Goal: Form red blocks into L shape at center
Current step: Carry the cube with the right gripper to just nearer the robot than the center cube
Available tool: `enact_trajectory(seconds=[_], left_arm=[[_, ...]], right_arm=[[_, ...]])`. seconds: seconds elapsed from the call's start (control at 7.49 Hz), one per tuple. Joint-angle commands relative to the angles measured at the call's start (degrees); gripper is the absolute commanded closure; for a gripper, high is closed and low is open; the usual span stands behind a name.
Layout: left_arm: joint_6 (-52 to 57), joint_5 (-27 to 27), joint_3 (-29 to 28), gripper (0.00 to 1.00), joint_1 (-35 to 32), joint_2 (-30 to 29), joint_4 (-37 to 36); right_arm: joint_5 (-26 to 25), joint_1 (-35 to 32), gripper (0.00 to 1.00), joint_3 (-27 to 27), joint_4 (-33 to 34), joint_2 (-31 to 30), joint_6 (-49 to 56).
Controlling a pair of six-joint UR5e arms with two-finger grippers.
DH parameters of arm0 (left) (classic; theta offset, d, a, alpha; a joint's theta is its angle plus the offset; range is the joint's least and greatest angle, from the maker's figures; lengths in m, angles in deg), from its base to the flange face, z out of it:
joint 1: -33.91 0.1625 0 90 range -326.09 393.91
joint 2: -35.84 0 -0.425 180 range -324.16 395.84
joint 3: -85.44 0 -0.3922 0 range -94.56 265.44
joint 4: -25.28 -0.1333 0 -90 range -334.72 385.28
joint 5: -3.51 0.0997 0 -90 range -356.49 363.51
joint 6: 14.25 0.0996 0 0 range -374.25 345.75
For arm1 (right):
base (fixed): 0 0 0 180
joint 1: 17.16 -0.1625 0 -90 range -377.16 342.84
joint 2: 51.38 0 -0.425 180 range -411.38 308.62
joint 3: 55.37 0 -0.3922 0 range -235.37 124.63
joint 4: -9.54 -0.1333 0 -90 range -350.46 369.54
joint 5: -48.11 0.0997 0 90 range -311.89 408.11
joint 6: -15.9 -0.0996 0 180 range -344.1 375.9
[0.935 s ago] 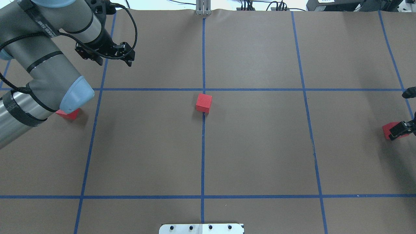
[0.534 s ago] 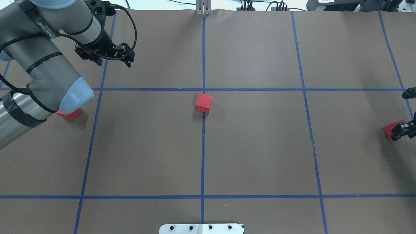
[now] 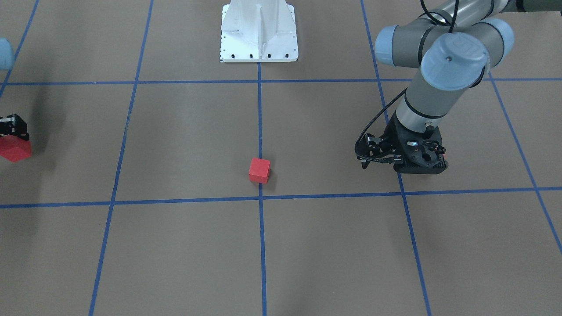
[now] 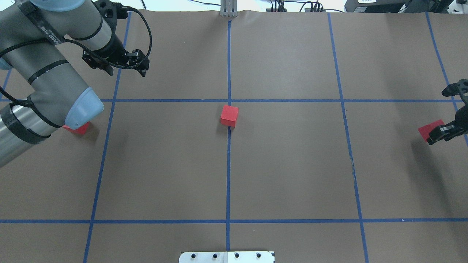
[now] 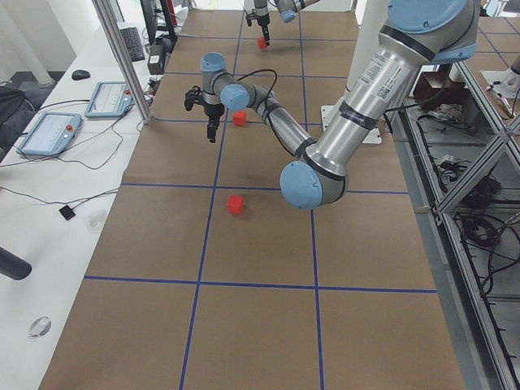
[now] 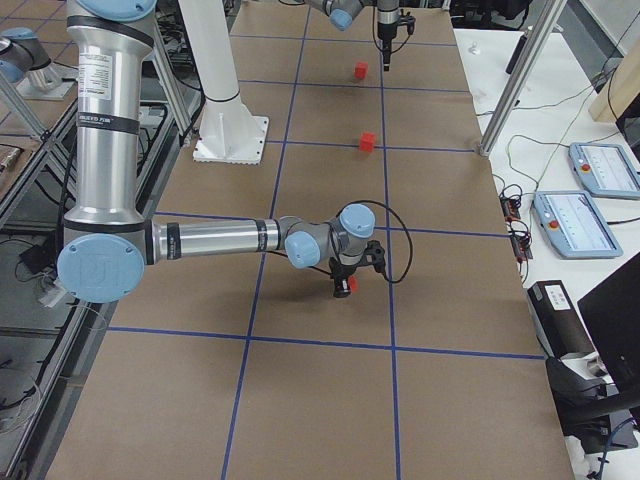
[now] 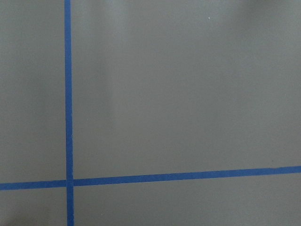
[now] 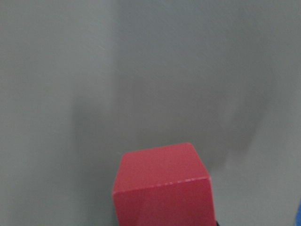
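One red block (image 4: 229, 115) rests just on the near side of the center (image 4: 229, 100), the middle tape crossing. A second red block (image 4: 77, 128) lies at the left, partly hidden under my left arm's elbow. The third red block (image 4: 427, 129) hangs above the table at the far right, with my right gripper (image 4: 437, 133) shut on it; it fills the bottom of the right wrist view (image 8: 162, 183). My left gripper (image 4: 126, 71) hovers open and empty at the far left, away from all blocks.
The white robot base plate (image 3: 259, 41) sits at the near table edge. Monitors and cables (image 4: 384, 5) line the far edge. Blue tape lines (image 7: 68, 117) cross the brown paper below my left wrist.
My right gripper has carried its red block leftward and a little farther from the robot, toward the middle. My left gripper has stayed in place.
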Motion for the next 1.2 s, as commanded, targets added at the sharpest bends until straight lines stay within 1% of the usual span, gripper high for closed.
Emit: enact_trajectory(seconds=[0.0, 0.13, 0.27, 0.4, 0.53, 0.67, 0.8, 0.94, 1.07], left_arm=[[4.33, -0.01, 2.40, 0.00, -0.50, 4.16, 1.37], [6.88, -0.10, 4.42, 0.00, -1.55, 6.98, 1.37], [8.82, -0.10, 5.49, 0.00, -2.17, 8.66, 1.37], [11.02, -0.10, 5.85, 0.00, -3.05, 10.15, 1.46], [12.26, -0.10, 6.55, 0.00, -3.58, 11.39, 1.46], [13.49, -0.10, 6.64, 0.00, -4.02, 12.01, 1.46], [14.28, -0.01, 6.73, 0.00, -4.37, 12.80, 2.16], [14.46, -0.10, 6.73, 0.00, -4.55, 14.46, 3.99], [14.47, -0.10, 6.73, 0.01, -4.55, 15.95, 5.84]], right_arm=[[0.77, 1.71, 1.00, -4.88, 10.20, 10.08, -7.90], [0.51, 5.55, 1.00, -6.55, 18.72, 17.19, -12.38], [-0.10, 10.38, 1.00, -6.57, 24.46, 23.35, -17.21], [-0.28, 15.82, 1.00, -6.22, 25.73, 28.37, -24.74], [-1.33, 20.40, 1.00, -6.13, 25.66, 32.68, -33.52], [-3.43, 24.53, 1.00, -6.13, 25.66, 35.86, -40.74], [-4.40, 28.06, 1.00, -5.61, 25.57, 38.15, -46.12], [-5.89, 30.44, 1.00, -5.34, 25.48, 39.74, -48.96], [-7.39, 31.94, 1.00, -3.34, 25.13, 42.45, -51.34]])
